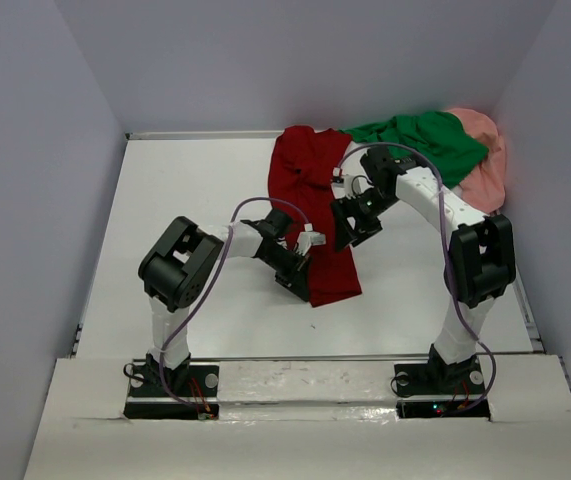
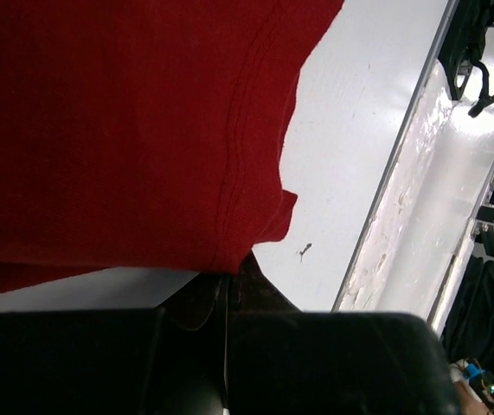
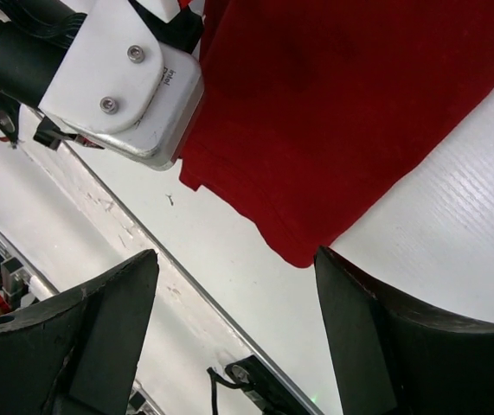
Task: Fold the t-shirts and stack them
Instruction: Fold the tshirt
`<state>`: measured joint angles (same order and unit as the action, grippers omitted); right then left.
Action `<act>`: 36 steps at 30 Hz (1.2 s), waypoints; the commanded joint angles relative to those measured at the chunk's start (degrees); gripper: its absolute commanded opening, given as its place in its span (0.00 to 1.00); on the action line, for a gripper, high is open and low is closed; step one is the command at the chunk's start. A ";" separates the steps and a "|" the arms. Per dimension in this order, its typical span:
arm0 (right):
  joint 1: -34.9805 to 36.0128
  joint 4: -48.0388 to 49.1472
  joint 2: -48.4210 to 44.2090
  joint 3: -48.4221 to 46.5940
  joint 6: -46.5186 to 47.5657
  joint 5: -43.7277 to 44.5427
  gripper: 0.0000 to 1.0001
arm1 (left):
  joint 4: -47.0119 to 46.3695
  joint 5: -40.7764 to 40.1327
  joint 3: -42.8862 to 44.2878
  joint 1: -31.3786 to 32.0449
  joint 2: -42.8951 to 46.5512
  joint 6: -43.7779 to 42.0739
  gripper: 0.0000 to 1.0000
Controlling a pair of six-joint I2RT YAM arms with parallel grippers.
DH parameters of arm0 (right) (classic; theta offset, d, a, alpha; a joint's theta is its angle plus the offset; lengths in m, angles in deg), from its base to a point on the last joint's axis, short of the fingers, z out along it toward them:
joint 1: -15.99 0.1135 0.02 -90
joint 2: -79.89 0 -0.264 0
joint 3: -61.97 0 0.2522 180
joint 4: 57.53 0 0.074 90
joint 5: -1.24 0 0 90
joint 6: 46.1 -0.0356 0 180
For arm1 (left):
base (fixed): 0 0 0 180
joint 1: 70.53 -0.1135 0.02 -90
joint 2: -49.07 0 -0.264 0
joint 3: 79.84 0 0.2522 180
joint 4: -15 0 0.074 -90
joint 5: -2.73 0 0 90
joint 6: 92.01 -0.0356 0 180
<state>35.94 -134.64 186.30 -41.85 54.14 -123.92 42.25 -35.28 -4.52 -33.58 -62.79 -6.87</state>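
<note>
The left hand (image 2: 227, 303) was pinched shut on the hem of the dark red shirt (image 2: 108, 130). That shirt lay as a long strip down the middle of the surface (image 1: 185, 190). The right hand (image 3: 234, 259) hung with its fingers spread wide over the shirt's right edge. At the far right, the green shirt (image 1: 425, 140) lay bunched partly over the pink shirt (image 1: 485, 170), touching the red one.

Dark red t-shirt (image 2: 125, 130): soft matt cloth, fine weave, stitched hem. Green t-shirt (image 1: 420, 135), pink t-shirt (image 1: 485, 160): same matt cloth. Table (image 2: 350, 173): smooth white, slight sheen. My right fingers (image 3: 99, 346): black matt plastic. My left wrist casing (image 3: 125, 86): glossy white plastic, metal screws (image 3: 134, 54).
</note>
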 commanded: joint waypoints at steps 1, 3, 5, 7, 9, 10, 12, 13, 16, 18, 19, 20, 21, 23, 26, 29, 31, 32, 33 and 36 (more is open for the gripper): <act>0.09 -1.51 -1.64 -1.08 0.84 1.75 0.78 | 4.61 -16.91 -0.40 -1.35 -2.14 -1.82 0.00; 0.09 -1.60 -1.30 -1.60 0.57 2.55 0.78 | 5.92 -20.34 0.49 -2.58 -3.01 -1.90 0.00; -0.43 -1.16 -0.94 -1.70 0.75 2.90 0.78 | 6.28 -21.39 1.02 -5.48 -3.11 -1.56 0.00; -0.43 0.15 -0.24 -1.52 0.40 3.34 0.77 | 6.36 -23.95 1.28 -8.37 -2.49 -1.64 0.00; -0.43 1.47 0.29 -1.26 -0.22 4.04 0.77 | 6.10 -26.93 0.93 -10.48 -1.71 -0.85 0.00; -0.43 2.52 0.81 -1.43 -0.48 4.65 0.77 | 5.67 -26.68 0.50 -12.84 -0.48 -0.50 0.00; -0.43 3.41 2.04 -1.69 -0.75 5.36 0.76 | 5.23 -26.50 -0.03 -14.44 1.10 -0.58 0.00; -0.43 3.67 2.57 -1.96 -0.75 5.54 0.76 | 5.05 -27.46 -0.30 -14.80 3.20 0.02 0.00; -0.43 3.68 4.42 -3.71 -0.92 5.63 0.76 | 3.47 -32.03 -1.97 -15.85 7.95 0.91 0.00; -0.43 3.50 5.29 -5.03 -1.45 5.10 0.76 | 4.34 -32.30 -1.71 -17.43 8.58 0.65 0.00; -0.43 3.41 5.39 -5.38 -1.54 4.84 0.76 | 4.69 -30.65 -1.62 -18.05 8.32 0.38 0.00; -0.43 3.06 5.65 -6.43 -1.54 4.23 0.76 | 5.04 -27.93 -1.18 -18.31 7.88 -0.66 0.01; -0.43 2.80 5.82 -6.88 -1.54 4.05 0.76 | 6.18 -26.69 -1.01 -18.40 7.44 -1.02 0.10; -0.43 2.62 6.09 -7.23 -1.54 4.13 0.76 | 6.54 -23.70 -1.18 -18.40 6.30 -1.55 0.62; -0.43 2.71 6.09 -6.71 -1.54 3.70 0.76 | 6.45 -20.01 -1.44 -18.23 6.21 -2.17 0.96; -0.43 3.32 6.52 -4.69 -2.24 0.37 0.76 | 7.33 -16.41 -1.79 -17.97 6.03 -3.39 0.99; -0.43 3.67 7.32 -3.38 -3.11 -2.97 0.76 | 8.03 -12.53 -2.49 -17.18 5.68 -4.28 0.99; -0.43 3.67 8.28 -2.93 -3.29 -4.12 0.76 | 8.12 -11.83 -2.58 -16.91 5.68 -4.63 0.99; -0.43 3.41 8.90 -2.32 -3.38 -6.31 0.76 | 8.99 -9.99 -2.41 -16.74 5.68 -5.85 0.99; -0.43 3.15 10.04 -1.17 -3.30 -7.38 0.75 | 10.14 -8.84 -2.50 -15.77 6.12 -7.18 0.99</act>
<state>35.83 -131.95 194.24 -45.02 51.71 -125.69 46.19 -46.19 -4.54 -50.87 -54.35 -10.76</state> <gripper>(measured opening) 0.758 0.986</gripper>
